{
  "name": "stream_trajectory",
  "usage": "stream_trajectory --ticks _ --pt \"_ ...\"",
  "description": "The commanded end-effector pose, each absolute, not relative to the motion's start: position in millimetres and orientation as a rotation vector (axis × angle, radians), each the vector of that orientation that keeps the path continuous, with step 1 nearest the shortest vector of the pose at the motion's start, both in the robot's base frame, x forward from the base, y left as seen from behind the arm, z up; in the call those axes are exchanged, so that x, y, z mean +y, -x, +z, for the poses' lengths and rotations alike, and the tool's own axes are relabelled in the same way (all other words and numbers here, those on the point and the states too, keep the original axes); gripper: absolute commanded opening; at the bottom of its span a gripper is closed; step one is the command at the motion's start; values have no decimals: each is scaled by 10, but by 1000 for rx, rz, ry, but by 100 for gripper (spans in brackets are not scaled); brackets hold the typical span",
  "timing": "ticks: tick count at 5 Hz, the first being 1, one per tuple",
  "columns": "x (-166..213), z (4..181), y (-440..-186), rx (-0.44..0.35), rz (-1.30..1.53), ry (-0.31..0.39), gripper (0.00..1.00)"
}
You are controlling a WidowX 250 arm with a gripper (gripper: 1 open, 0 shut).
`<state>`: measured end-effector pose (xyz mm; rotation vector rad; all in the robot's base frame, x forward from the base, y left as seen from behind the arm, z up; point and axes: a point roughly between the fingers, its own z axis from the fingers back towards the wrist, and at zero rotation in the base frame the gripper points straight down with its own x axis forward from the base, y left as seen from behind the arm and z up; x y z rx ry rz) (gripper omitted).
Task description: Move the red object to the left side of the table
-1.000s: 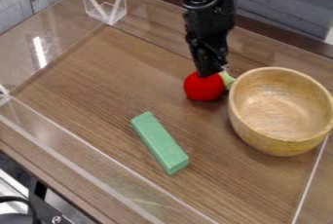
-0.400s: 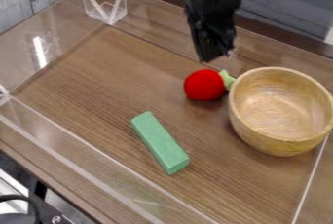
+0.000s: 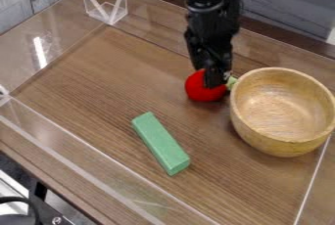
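Observation:
The red object (image 3: 199,90), a small round toy fruit with a green leafy tip, lies right of centre on the wood-grain table (image 3: 105,82), just left of the wooden bowl. My gripper (image 3: 210,75) points straight down onto its top. The dark fingers stand a little apart over the fruit's upper side and hide that part of it. I cannot see either finger pressing on the fruit. The fruit rests on the tabletop.
A wooden bowl (image 3: 262,136) sits at the right, almost touching the fruit. A green rectangular block (image 3: 160,142) lies in front, towards the near edge. Low clear acrylic walls (image 3: 39,48) border the table, and a clear stand (image 3: 105,7) is at the back left.
The gripper was down on the fruit, rose clear above it, and has now dropped back onto its top with the fingers wider apart. The fruit has stayed where it was.

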<state>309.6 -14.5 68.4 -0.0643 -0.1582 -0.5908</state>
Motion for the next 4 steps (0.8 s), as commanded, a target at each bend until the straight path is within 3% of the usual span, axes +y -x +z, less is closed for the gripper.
stream_trajectory --ticks 1,4 --pt "-45 759 -3161 -203 -577 36 0" --pt "122 950 -3142 -241 -395 -28 0"
